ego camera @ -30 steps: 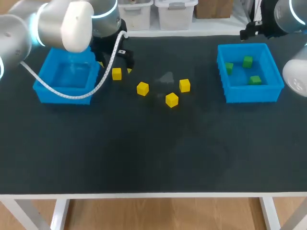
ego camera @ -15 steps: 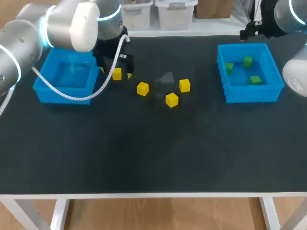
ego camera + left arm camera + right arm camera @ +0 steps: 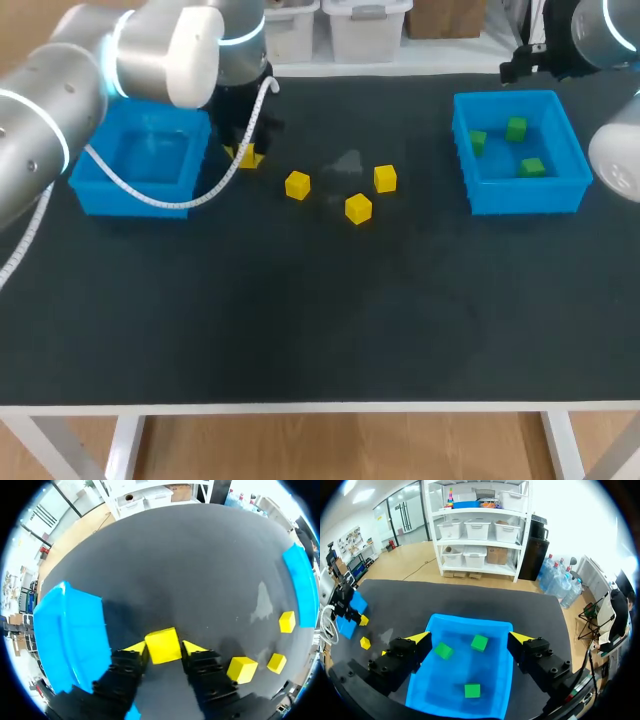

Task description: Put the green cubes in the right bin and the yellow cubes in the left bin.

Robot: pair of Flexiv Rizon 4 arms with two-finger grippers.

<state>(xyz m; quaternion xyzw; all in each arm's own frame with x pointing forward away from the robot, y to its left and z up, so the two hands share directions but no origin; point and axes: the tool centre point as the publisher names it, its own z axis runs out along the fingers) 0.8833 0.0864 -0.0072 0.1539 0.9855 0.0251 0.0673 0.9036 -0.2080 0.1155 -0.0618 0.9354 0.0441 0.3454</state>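
Lowered, left jaws pinch yellow cube beside left bin; right jaws wide, empty.

Left arm: was silver-grey rounded links, white end cap, cyan-white light rings at the joints, with a white cable looped off it. Right arm: darker grey, same ring, white shell. Left gripper and right gripper: black blocky fingers, screw holes, yellow wedge tips.
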